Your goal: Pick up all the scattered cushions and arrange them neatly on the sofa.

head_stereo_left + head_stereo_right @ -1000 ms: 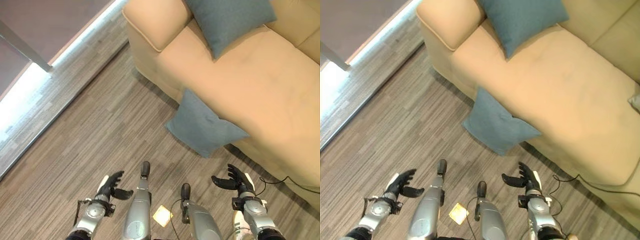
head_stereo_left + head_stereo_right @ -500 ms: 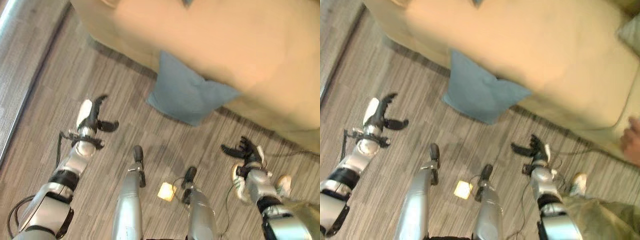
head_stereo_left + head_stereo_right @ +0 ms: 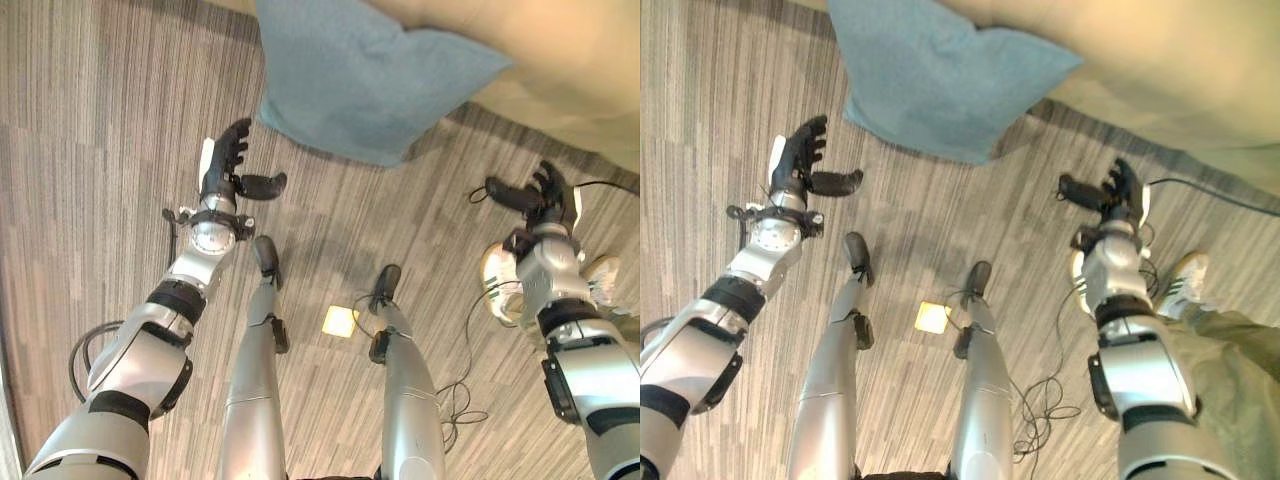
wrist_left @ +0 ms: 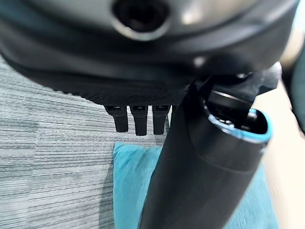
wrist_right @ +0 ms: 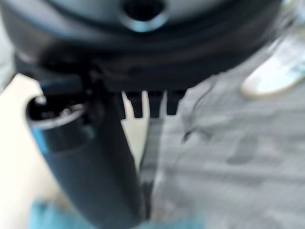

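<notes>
From the head camera I see a blue cushion (image 3: pixel 375 75) lying on the wood-grain floor (image 3: pixel 90 150), its far edge against the base of the tan sofa (image 3: pixel 560 55). The cushion is soft, roughly square, with a fine woven fabric and pointed corners; the floor runs in narrow grey-brown planks.

My left hand (image 3: pixel 228 172) hangs above the floor just beside the near-left corner of the cushion, not touching it. Its fingers are straight and spread, with the thumb standing out sideways towards the cushion. My right hand (image 3: pixel 535 193) is at the right, near the sofa base and well apart from the cushion; its fingers are likewise extended, thumb pointing inward, holding nothing.

The left wrist view adds what the head views do not: the straight fingertips (image 4: pixel 135 125) seen end-on, with the cushion's teal corner directly past them on the striped floor.

The right eye view shows a person's white shoe (image 3: pixel 1183 280) and an olive trouser leg (image 3: pixel 1230 350) beside my right arm. A small yellow square (image 3: pixel 340 321) lies flat on the floor.
</notes>
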{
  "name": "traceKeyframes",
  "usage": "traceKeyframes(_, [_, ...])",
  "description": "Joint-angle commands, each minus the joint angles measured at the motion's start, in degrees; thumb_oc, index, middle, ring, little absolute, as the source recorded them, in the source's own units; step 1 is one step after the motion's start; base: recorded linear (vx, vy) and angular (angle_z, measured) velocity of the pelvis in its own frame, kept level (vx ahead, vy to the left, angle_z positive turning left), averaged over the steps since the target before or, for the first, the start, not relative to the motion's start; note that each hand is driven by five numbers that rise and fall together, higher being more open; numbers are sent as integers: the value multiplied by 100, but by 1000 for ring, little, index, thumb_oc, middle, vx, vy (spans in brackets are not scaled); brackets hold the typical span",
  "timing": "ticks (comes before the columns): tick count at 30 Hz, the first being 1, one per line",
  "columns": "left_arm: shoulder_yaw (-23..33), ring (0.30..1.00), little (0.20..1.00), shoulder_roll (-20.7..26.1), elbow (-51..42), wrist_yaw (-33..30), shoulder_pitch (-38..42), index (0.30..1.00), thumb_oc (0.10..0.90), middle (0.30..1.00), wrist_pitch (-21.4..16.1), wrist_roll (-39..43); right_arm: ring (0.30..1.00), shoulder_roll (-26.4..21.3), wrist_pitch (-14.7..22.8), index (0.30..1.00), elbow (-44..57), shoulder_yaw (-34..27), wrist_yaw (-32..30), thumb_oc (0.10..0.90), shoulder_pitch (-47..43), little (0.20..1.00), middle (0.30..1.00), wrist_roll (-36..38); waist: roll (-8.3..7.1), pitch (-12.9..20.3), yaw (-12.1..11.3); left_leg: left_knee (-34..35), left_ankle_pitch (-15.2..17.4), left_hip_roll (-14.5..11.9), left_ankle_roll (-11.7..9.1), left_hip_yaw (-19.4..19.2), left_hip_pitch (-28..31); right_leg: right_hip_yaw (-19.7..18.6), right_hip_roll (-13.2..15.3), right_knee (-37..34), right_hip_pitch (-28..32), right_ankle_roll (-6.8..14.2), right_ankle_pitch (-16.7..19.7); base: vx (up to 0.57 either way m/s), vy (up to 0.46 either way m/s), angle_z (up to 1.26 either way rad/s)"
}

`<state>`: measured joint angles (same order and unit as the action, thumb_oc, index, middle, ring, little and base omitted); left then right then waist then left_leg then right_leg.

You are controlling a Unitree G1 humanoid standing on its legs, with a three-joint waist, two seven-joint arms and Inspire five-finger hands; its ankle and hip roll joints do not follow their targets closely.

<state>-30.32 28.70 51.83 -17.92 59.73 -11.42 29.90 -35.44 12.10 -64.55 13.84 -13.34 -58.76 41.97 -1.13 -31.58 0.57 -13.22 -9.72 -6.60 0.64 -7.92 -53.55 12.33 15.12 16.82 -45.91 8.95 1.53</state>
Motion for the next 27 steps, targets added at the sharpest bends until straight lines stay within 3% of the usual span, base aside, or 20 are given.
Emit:
traceKeyframes(1, [169, 900, 900, 113, 144, 79, 635, 900, 800, 900, -445, 540, 900, -569, 339, 900, 173, 483, -83, 800, -323, 900, 900, 12, 222, 179, -127, -688, 911, -116, -772, 795, -343, -225, 83, 362, -263, 407, -307, 67, -22, 8])
traceKeyframes(4, [249, 900, 900, 190, 422, 254, 938, 900, 800, 900, -447, 1039, 900, -451, 261, 900, 360, 892, -80, 800, -722, 900, 900, -253, 206, 179, -83, -780, 952, -112, -767, 806, -597, -279, 60, 483, -530, 392, -360, 7, 9, 3])
traceKeyframes(10, [458, 900, 900, 121, 566, 342, 1233, 900, 800, 900, -545, 1682, 900, -73, 566, 900, 1079, 1077, -376, 800, -1235, 900, 900, -366, 172, 179, 2, -802, 916, -87, -758, 856, -903, -340, 52, 599, -852, 380, -390, 6, 8, 1])
traceKeyframes(11, [456, 900, 900, 17, 622, 325, 1388, 900, 800, 900, -578, 1855, 900, 3, 575, 900, 1239, 1204, -784, 800, -1570, 900, 900, -892, 159, 179, 16, -685, 868, -77, -762, 856, -946, -343, 46, 550, -909, 392, -380, -1, 20, 3])
traceKeyframes(13, [453, 900, 900, -35, 655, 313, 1501, 900, 800, 900, -598, 1916, 900, 77, 550, 900, 1350, 1235, -985, 800, -1703, 900, 900, -1115, 151, 179, 42, -603, 816, -68, -772, 859, -989, -342, 49, 509, -957, 398, -355, 0, 0, 0])
traceKeyframes(17, [328, 900, 900, -416, 732, 107, 1876, 900, 800, 900, -690, 2041, 900, 523, 298, 900, 1277, 1132, -1754, 800, -2176, 900, 900, -1653, 134, 179, 108, -301, 664, -26, -802, 880, -1091, -354, 17, 344, -1075, 399, -290, -12, 7, 0])
traceKeyframes(18, [257, 900, 900, -467, 692, 52, 1989, 900, 800, 900, -709, 2033, 900, 610, 200, 900, 1219, 1109, -1961, 800, -2320, 900, 900, -1819, 116, 179, 106, -243, 473, -17, -764, 839, -1258, -305, 20, 270, -1229, 347, -130, -2, 14, 3])
traceKeyframes(20, [174, 900, 900, -708, 659, -5, 2008, 900, 800, 900, -703, 2105, 900, 792, -106, 900, 909, 1261, -2149, 800, -2453, 900, 900, -2214, 97, 179, 95, -256, 655, 1, -788, 901, -1134, -342, -15, 300, -1127, 365, -274, 21, -2, 3])
traceKeyframes(21, [129, 900, 900, -779, 636, -56, 2054, 900, 800, 900, -715, 2124, 787, 880, -268, 787, 713, 1376, -2173, 725, -2532, 787, 787, -2370, 92, 179, 74, -278, 661, 12, -779, 921, -1150, -339, -32, 292, -1129, 351, -270, 0, 0, 0])
traceKeyframes(22, [49, 900, 900, -985, 640, -59, 2158, 900, 800, 900, -732, 2175, 300, 1202, -346, 300, 450, 1465, -2188, 400, -2701, 300, 300, -2380, 102, 179, 58, -320, 681, 23, -766, 951, -1200, -353, -54, 282, -1160, 338, -264, 0, 0, 0])
traceKeyframes(27, [-41, 900, 900, -1272, 541, -122, 2244, 900, 800, 900, -765, 2267, 300, 1781, -110, 300, 306, 1216, -2350, 400, -2829, 300, 300, -1842, 137, 179, 34, -323, 703, 65, -751, 933, -1209, -376, -75, 188, -1153, 327, -222, -1, 3, -1])
